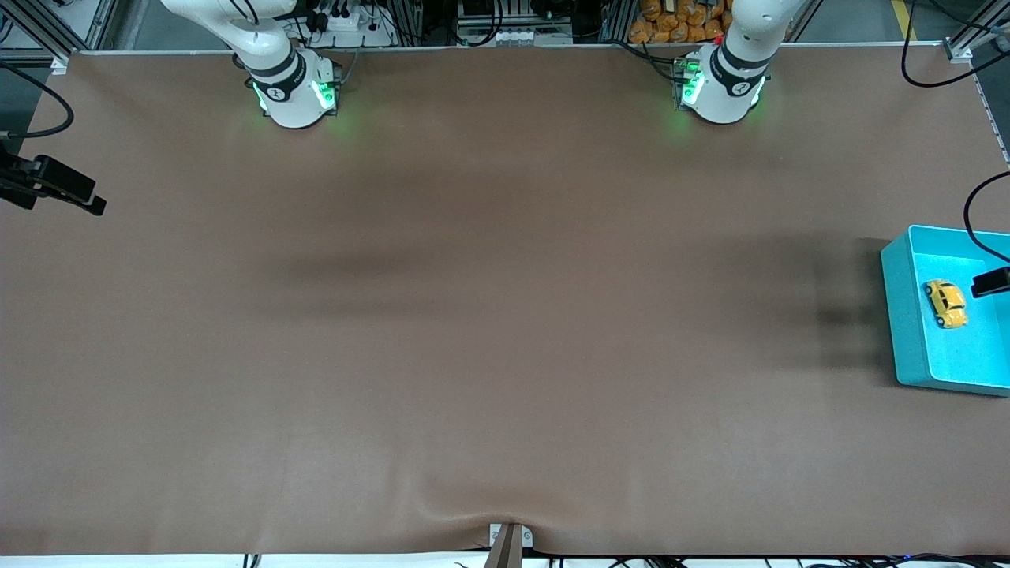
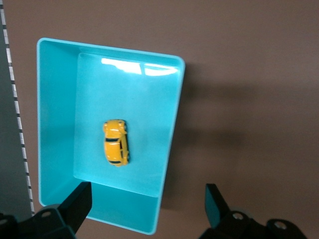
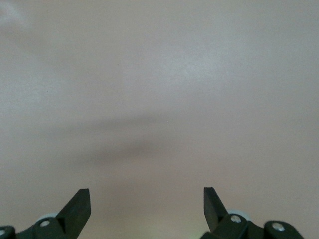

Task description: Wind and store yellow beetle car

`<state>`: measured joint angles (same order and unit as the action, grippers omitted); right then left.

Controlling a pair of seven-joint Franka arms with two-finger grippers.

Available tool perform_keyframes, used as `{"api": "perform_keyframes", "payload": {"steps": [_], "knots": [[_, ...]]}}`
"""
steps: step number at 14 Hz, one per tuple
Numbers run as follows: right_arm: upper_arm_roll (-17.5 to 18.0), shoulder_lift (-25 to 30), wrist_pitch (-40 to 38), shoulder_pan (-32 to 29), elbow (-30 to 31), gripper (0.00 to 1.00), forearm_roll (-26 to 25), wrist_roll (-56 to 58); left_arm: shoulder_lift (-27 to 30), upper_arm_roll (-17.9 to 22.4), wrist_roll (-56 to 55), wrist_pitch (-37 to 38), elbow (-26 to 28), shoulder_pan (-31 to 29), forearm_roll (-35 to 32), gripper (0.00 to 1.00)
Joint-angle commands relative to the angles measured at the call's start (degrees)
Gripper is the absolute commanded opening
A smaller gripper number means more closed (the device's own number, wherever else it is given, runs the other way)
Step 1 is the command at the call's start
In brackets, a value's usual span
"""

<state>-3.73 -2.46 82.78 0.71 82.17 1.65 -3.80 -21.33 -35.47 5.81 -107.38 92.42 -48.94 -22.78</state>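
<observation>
The yellow beetle car (image 1: 945,303) lies on the floor of a teal bin (image 1: 895,308) at the left arm's end of the table. In the left wrist view the car (image 2: 116,142) sits near the middle of the bin (image 2: 52,124). My left gripper (image 1: 990,282) is up over the bin, open and empty; in its wrist view the left gripper (image 2: 148,191) is above one short wall of the bin, apart from the car. My right gripper (image 1: 91,201) is open and empty over bare mat at the right arm's end, and it waits there (image 3: 146,191).
A brown mat (image 1: 505,315) covers the table. A black cable (image 1: 977,229) hangs over the bin. A small clamp (image 1: 509,543) sits at the table edge nearest the front camera.
</observation>
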Motion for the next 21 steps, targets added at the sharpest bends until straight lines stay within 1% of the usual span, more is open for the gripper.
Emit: {"api": "perform_keyframes", "payload": {"steps": [1,2,3,5,8,9,13,15,16,17,19,21], "knots": [[0.3,0.2,0.0,-0.4,0.0,1.0,0.0,0.1,4.1,-2.5,-4.0,3.8,1.2,0.2,0.5,1.0],[0.3,0.2,0.1,-0.4,0.0,1.0,0.0,0.1,5.3,-1.9,-4.6,4.0,1.2,2.1,2.1,1.0],[0.3,0.2,0.1,-0.4,0.0,1.0,0.0,0.1,6.8,-0.1,-4.6,4.5,1.4,3.4,4.4,1.0],[0.3,0.2,0.1,-0.4,0.0,1.0,0.0,0.1,10.4,5.0,-4.1,6.7,1.4,8.8,9.0,1.0],[0.3,0.2,0.2,-0.4,0.0,1.0,0.0,0.1,14.5,15.3,-4.0,10.1,1.3,21.1,13.7,1.0],[0.3,0.2,0.1,-0.4,0.0,1.0,0.0,0.1,15.5,18.1,-4.1,11.5,1.2,25.0,14.7,1.0],[0.7,0.2,0.2,-1.3,-0.1,1.0,0.1,0.1,20.0,26.6,-4.7,16.7,0.9,38.3,17.3,1.0],[1.3,0.2,0.3,-1.9,-0.1,1.0,0.1,0.1,21.5,28.0,-4.8,19.6,0.7,41.7,18.7,1.0],[2.6,0.2,0.3,-3.2,-0.1,1.0,0.1,0.1,22.6,28.8,-4.8,20.5,0.3,43.1,19.7,1.0],[3.5,0.2,0.3,-4.0,-0.1,1.0,0.0,0.1,22.7,29.4,-5.0,22.1,-1.3,44.4,20.0,1.0],[3.6,0.2,0.5,-4.5,-0.1,1.0,0.1,0.1,22.7,30.2,-6.7,25.6,-4.8,47.0,20.1,1.0],[3.7,0.1,0.5,-4.7,-0.1,1.0,0.1,0.1,22.8,30.5,-8.4,26.9,-5.6,48.9,20.0,1.0]]}}
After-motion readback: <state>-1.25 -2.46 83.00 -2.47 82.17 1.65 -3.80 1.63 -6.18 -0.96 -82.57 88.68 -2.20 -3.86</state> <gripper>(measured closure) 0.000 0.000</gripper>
